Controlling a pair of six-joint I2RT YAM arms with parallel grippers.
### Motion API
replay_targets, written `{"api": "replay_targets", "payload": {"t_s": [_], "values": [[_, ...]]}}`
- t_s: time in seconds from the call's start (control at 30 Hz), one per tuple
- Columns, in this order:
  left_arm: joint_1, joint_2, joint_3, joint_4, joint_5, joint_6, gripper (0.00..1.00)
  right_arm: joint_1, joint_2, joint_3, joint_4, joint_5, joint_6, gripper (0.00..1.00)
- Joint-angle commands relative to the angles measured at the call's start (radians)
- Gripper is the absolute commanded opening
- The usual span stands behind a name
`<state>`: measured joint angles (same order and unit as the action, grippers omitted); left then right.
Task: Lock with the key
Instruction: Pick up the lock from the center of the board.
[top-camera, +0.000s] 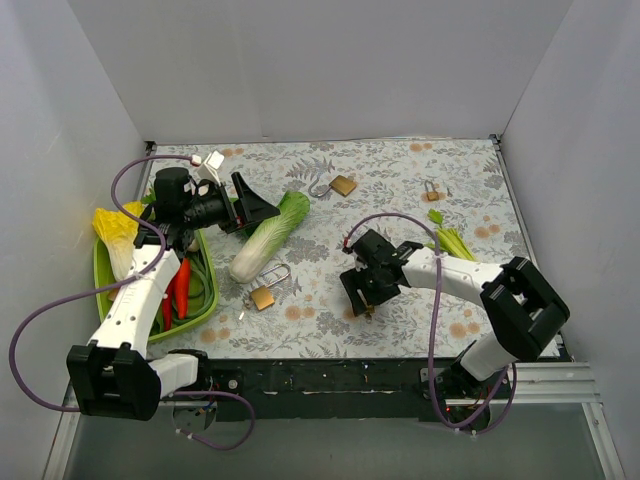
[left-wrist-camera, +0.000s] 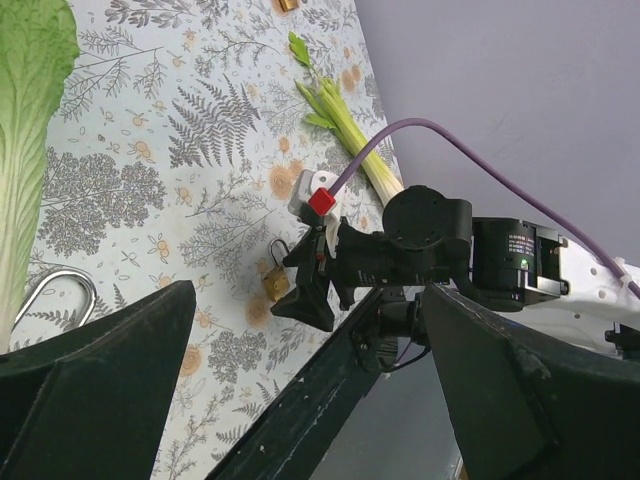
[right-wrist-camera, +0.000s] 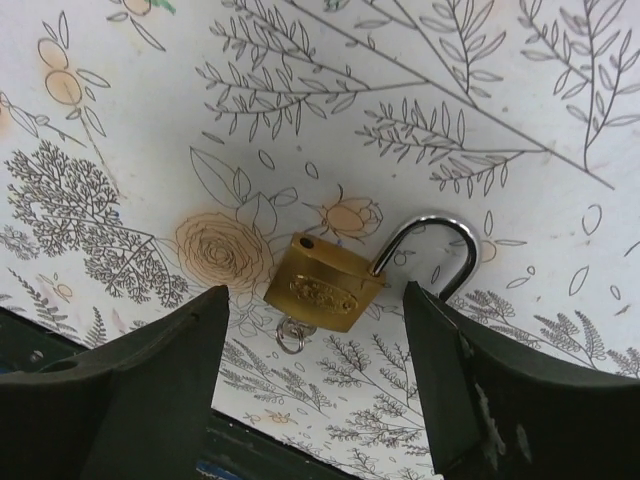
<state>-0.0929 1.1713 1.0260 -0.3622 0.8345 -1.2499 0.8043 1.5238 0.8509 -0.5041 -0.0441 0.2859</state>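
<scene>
Right tool (right-wrist-camera: 315, 300) open, empty — above flat padlock (right-wrist-camera: 322, 283), shackle (right-wrist-camera: 447, 240) up-right, keyring (right-wrist-camera: 290, 336) down-left

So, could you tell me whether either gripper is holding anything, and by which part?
Nothing is held. The right gripper hangs open over the padlock, not touching it; the left gripper is open and empty.

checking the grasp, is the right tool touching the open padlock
Cannot tell. In the right wrist view the padlock body sits clear inside the right tool, but its shackle meets one finger's edge.
</scene>
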Motion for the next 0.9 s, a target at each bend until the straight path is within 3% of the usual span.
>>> {"api": "replay_targets", "payload": {"t_s": [0.0,0.17,0.3,0.57,0.67,0.7,0.73,0.87], "values": [[0.009,-0.047,-0.006,0.023,-0.012,0.018,0.98,-0.005,0.055,0.056,0.012,0.015,0.006,0.77],[0.010,-0.056,0.008,0.003,-0.025,0.050,0.98,0.007,0.108,0.096,-0.011,0.036,-0.025,0.72],[0.013,-0.058,0.011,0.002,-0.032,0.063,0.98,0.080,0.116,0.097,-0.010,0.110,-0.100,0.56],[0.021,-0.067,0.008,-0.003,-0.038,0.078,0.98,0.173,0.073,0.083,0.007,0.099,-0.273,0.43],[0.022,-0.070,0.008,-0.004,-0.037,0.083,0.98,0.173,0.039,0.062,0.019,0.108,-0.324,0.52],[0.022,-0.071,0.006,-0.006,-0.037,0.083,0.98,0.173,0.024,0.057,0.019,0.124,-0.329,0.68],[0.024,-0.071,0.005,-0.003,-0.037,0.083,0.98,0.173,0.018,0.047,0.016,0.133,-0.329,0.75],[0.024,-0.067,-0.001,0.012,-0.032,0.064,0.98,0.173,0.004,0.022,-0.002,0.122,-0.309,0.81]]}}
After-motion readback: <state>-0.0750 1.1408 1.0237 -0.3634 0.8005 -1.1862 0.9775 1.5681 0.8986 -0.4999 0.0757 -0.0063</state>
